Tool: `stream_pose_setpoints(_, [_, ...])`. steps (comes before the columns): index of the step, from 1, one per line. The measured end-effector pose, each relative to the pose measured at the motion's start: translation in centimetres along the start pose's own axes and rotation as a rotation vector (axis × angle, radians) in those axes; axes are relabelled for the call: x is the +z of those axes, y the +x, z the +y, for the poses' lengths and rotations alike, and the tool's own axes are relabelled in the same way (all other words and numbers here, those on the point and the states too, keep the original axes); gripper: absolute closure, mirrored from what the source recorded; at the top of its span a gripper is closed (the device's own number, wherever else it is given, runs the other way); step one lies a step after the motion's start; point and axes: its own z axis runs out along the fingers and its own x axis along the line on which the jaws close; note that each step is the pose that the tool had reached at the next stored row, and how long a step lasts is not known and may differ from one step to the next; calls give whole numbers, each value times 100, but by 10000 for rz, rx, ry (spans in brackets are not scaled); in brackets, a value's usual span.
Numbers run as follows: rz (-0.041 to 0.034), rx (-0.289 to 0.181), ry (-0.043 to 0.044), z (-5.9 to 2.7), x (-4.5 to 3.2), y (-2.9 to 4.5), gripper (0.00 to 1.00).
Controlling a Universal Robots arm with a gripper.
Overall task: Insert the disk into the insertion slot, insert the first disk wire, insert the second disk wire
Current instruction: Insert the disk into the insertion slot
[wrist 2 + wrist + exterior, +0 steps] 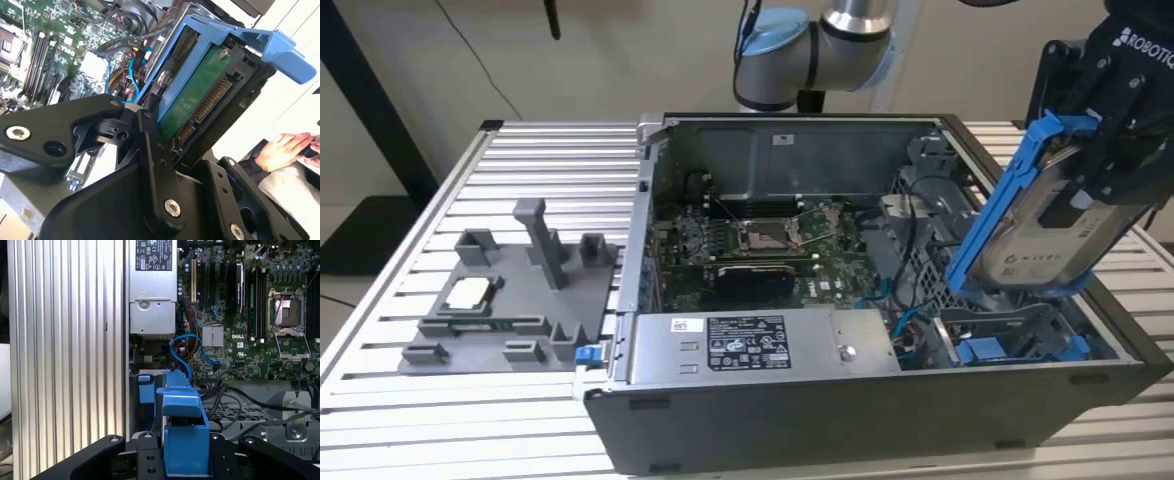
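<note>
**Disk** [1038, 228]: silver-grey drive in a blue frame, held in the air and tilted. White label turned toward the near side. Hanging over the case [854, 430] at the exterior view's right, above the slot and not yet in it. Green circuit side [197, 97] in sight in the second wrist view.

**Gripper** [1105, 160]: pinching the disk, with black fingers [152, 150] pressed on the frame's sides.

**Slot** [1007, 322]: grey cage bay at the case's near right corner, just below the disk. Second blue carrier [987, 352] lying beneath.

**Motherboard** [761, 240]: on the case floor, middle.

**Power supply** [761, 345]: near wall, left of the slot.

**Blue cables** [187, 347]: looped between power supply and motherboard.

**Grey fixture** [507, 290]: on the slatted table [547, 140], exterior view's left, apart from the case.

**Hand** [280, 150]: a person's, beyond the disk in the second wrist view.
</note>
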Motion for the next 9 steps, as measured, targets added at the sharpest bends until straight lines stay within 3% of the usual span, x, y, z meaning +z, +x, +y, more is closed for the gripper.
stream_pose_setpoints(9, [1, 1, 0, -48, 74, -1, 67])
